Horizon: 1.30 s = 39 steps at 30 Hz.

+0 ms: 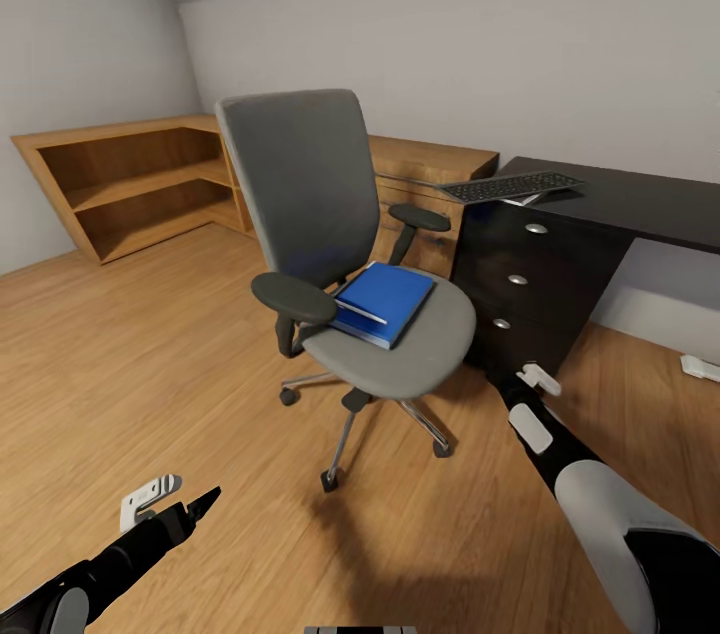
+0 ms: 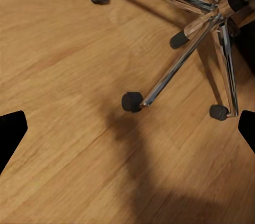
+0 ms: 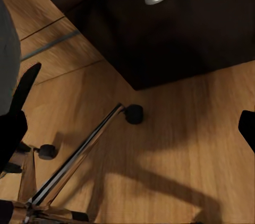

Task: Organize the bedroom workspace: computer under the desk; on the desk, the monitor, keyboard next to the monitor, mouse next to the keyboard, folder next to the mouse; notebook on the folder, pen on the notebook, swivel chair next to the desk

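Ahead of both empty, open claws, left claw (image 1: 200, 504) and right claw (image 1: 535, 379), the folder (image 1: 385, 299) lies on the swivel chair (image 1: 400, 334) seat. Step: folder transfer. Next: advance, grasp folder edge, carry to surface (image 1: 640, 199).

Blue folder (image 1: 385, 299), grey swivel chair (image 1: 300, 189), seemingly black desk (image 1: 640, 199)

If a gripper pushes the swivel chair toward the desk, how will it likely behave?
The swivel chair will probably roll easily: its chrome star base rides on small castors on smooth wood floor. It may also spin on its column rather than travel straight. The blue folder lies loose on the seat and could slide if shoved sharply.
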### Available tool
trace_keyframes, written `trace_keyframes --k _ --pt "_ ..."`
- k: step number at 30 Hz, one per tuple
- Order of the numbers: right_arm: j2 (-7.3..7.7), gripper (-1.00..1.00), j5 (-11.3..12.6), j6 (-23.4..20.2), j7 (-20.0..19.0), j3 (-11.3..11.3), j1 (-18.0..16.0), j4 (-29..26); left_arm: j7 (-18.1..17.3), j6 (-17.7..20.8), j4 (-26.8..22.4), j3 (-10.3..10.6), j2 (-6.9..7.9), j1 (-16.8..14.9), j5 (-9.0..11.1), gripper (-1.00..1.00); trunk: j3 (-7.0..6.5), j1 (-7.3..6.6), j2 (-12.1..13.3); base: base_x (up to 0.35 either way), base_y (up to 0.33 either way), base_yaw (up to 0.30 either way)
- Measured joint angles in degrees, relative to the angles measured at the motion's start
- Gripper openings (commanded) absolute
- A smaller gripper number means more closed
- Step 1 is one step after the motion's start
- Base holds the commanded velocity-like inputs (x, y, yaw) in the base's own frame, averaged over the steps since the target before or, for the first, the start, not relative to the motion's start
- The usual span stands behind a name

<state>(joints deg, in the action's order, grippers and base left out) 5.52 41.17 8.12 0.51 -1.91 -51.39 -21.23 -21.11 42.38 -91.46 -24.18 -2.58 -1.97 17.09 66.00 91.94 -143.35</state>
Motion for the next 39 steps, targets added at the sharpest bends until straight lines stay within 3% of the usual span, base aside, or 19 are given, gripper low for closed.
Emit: trace_keyframes --k 6,17,25,32,37,38,39 --pt "0.0 1.0 -0.1 -0.6 0.0 -0.1 0.4 -3.5 0.0 0.0 0.0 0.0 0.0 0.0 0.0 1.0 0.0 0.0 0.0 0.0 0.0 0.0" --pt "0.15 1.0 0.4 -2.8 -0.1 -0.2 0.8 -4.8 0.0 0.0 0.0 0.0 0.0 0.0 0.0 1.0 0.0 0.0 0.0 0.0 0.0 0.0" --pt "0.17 1.0 3.8 -5.1 -0.1 -0.3 0.9 -4.9 0.0 0.0 0.0 -0.1 0.0 0.0 0.0 1.0 0.0 0.0 0.0 0.0 0.0 0.0" --pt "0.19 1.0 4.7 -8.4 -0.4 -0.2 0.9 -4.9 0.0 0.0 0.0 -0.1 0.0 0.0 0.0 1.0 0.0 0.0 0.0 0.0 0.0 0.0" --pt "0.24 1.0 5.4 -10.9 -3.4 -0.2 1.0 -4.9 0.0 0.0 0.0 -0.1 0.0 0.0 0.0 1.0 0.0 0.0 0.0 0.0 0.0 0.0" --pt "0.32 1.0 6.2 -12.2 -4.7 -0.3 1.1 -4.9 0.0 0.0 0.0 -0.1 0.0 0.0 0.0 1.0 0.0 0.0 0.0 0.0 0.0 0.0" --pt "0.8 1.0 8.4 -14.7 -6.6 -0.1 1.2 -4.9 0.0 0.0 0.0 -0.1 0.0 0.0 0.0 1.0 0.0 0.0 0.0 0.0 0.0 0.0"
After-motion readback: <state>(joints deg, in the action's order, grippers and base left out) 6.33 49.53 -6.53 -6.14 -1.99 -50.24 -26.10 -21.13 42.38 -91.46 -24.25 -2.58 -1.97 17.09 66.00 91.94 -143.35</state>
